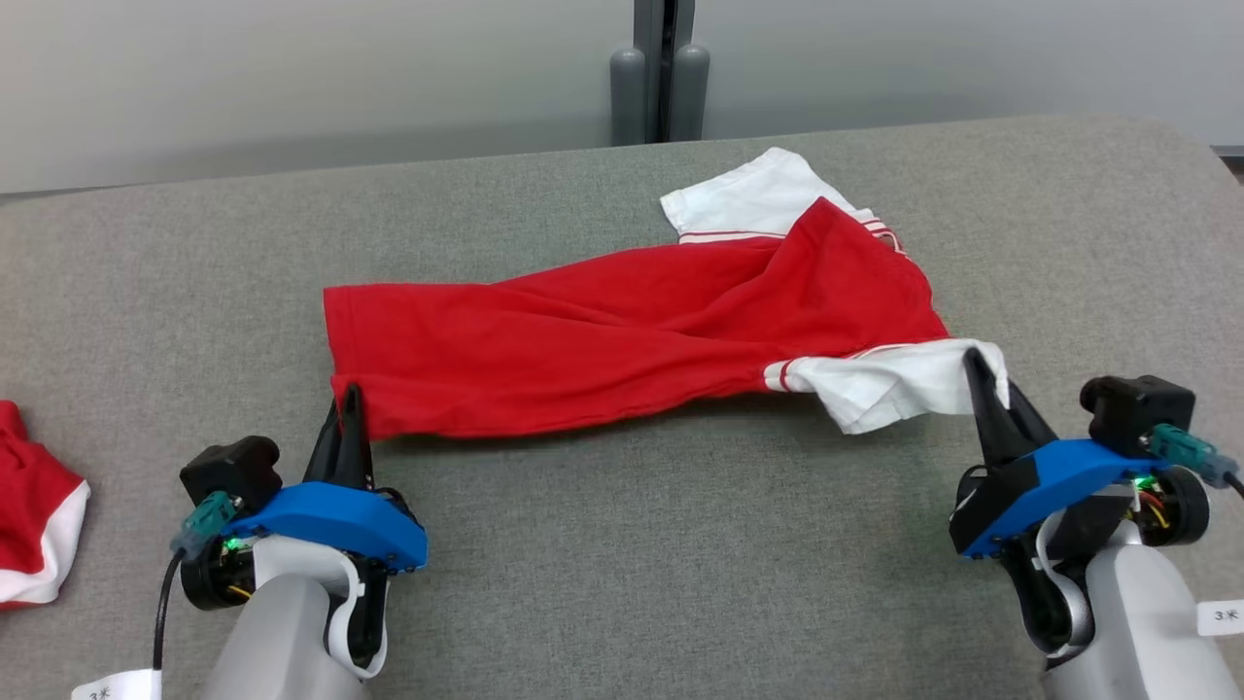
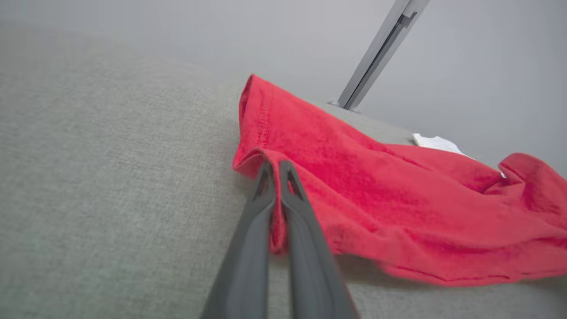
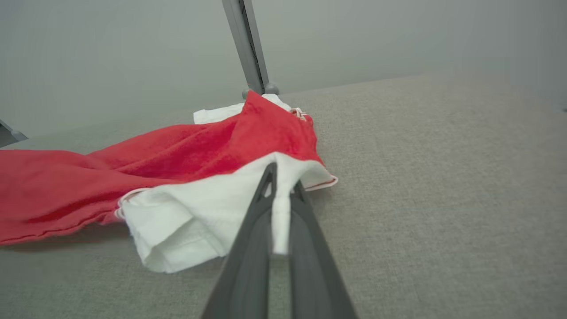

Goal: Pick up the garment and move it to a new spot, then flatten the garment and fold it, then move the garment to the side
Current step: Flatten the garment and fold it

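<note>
In the head view, I am looking at the shirt point(image 1: 632, 331) lying across the middle of the frame on the grey bench point(image 1: 622, 554). Its long axis is running left to right and rising a little toward the upper right. The red hem is pointing left, and the white sleeves are pointing right. The left pincer point(image 1: 350, 397) is biting the lower-left hem corner, and the right pincer point(image 1: 975, 362) is biting the near white sleeve point(image 1: 894, 389). Another red and white cloth point(image 1: 34, 506) is lying at the left edge.

In the left wrist view, the left pincer point(image 2: 277, 167) is pinching a fold of red hem, with the jaws pressed together on it.

In the right wrist view, the right pincer point(image 3: 283, 177) is clamping a strip of white sleeve between closed jaws.

I am judging this as the pick-up step, with both grips made and the lift just begun. The body is looking twisted, so the next move is calling for raising both ends further together and drawing them apart.
</note>
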`<state>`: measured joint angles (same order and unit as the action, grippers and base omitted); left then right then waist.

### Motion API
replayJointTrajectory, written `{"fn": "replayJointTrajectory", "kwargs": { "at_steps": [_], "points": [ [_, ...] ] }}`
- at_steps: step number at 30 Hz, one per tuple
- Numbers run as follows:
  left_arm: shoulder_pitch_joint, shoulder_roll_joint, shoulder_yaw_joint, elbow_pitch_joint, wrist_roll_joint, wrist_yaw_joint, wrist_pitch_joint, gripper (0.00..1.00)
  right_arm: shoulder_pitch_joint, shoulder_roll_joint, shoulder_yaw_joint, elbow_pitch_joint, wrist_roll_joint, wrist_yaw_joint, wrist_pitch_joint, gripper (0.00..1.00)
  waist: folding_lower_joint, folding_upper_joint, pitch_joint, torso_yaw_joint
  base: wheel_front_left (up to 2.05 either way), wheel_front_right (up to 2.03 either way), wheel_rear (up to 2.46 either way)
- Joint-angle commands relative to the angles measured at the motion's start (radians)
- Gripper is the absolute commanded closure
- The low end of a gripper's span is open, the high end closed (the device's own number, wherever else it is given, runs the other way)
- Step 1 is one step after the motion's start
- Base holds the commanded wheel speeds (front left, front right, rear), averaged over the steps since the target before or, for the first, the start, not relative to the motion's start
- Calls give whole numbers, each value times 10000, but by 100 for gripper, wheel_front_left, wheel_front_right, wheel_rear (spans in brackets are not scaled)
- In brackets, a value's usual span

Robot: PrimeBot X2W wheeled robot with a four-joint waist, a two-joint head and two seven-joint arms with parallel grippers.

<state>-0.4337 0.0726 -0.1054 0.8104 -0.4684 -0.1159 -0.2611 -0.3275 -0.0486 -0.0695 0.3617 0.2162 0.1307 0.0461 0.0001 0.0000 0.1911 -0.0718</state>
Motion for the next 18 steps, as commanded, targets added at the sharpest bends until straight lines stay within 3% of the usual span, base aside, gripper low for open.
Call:
{"fn": "replayJointTrajectory", "kwargs": {
  "at_steps": [1, 5, 9, 18],
  "points": [
    [346, 29, 82, -663, 22, -76, -44, 100, 278, -31, -109, -501, 97, 1, 30, 100, -1, 0, -150, -45, 0, 0, 0],
    [1073, 96, 255, -2410, 55, -109, -48, 100, 696, -29, -284, -1809, 449, 1, 205, 100, -1, 0, -388, -20, 0, 0, 0],
    [1761, 25, 287, -4090, -614, -149, 68, 100, 1133, -32, -559, -3268, 607, 1, 585, 100, -1, 0, -616, 46, 0, 0, 0],
    [3020, 123, 331, -8865, -2869, -81, 2133, 100, 1836, -32, -1316, -7047, 411, 1, 1672, 100, -1, 0, -810, 111, 0, 0, 0]
  ]
}}
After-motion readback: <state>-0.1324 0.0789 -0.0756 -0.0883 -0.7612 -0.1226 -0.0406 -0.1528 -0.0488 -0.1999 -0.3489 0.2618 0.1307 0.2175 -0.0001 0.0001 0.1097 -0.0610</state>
